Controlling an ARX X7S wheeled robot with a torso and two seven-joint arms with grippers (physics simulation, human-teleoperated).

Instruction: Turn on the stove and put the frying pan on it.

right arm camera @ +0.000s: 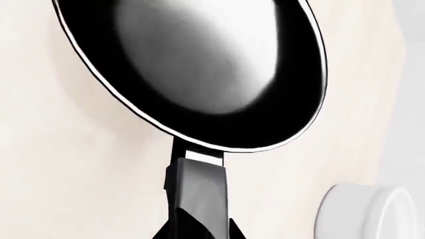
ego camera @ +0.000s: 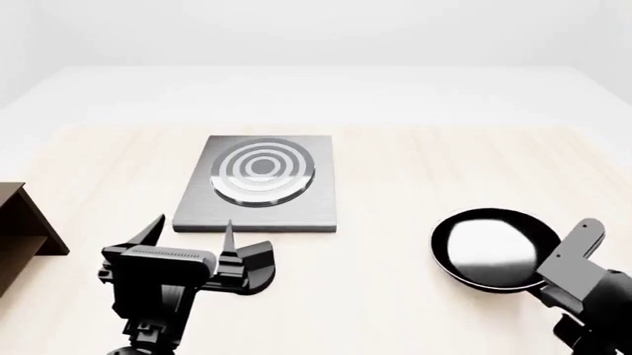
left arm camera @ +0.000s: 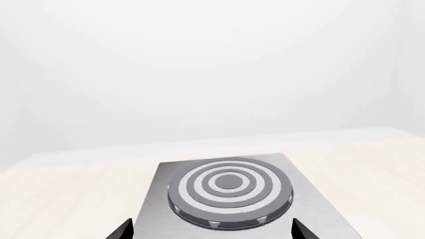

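Observation:
The stove point(ego camera: 197, 211) is a grey square plate with a ringed burner point(ego camera: 263, 171), left of the table's middle. My left gripper point(ego camera: 194, 228) hovers open just in front of its near edge. In the left wrist view the burner point(left arm camera: 229, 186) lies straight ahead of the open left gripper point(left arm camera: 211, 231). A black rounded piece point(ego camera: 254, 268), probably the stove's knob, peeks out from under that gripper's body. The frying pan point(ego camera: 492, 248) sits at the right, black with a glossy inside. My right gripper point(right arm camera: 199, 233) is shut on the pan's handle point(right arm camera: 199, 186). I cannot tell whether the pan point(right arm camera: 199, 64) touches the table.
A brown wooden shelf point(ego camera: 22, 225) stands at the table's left edge. A white round bowl point(right arm camera: 369, 214) is near the pan handle in the right wrist view. Light wooden tabletop point(ego camera: 395, 185) lies between stove and pan.

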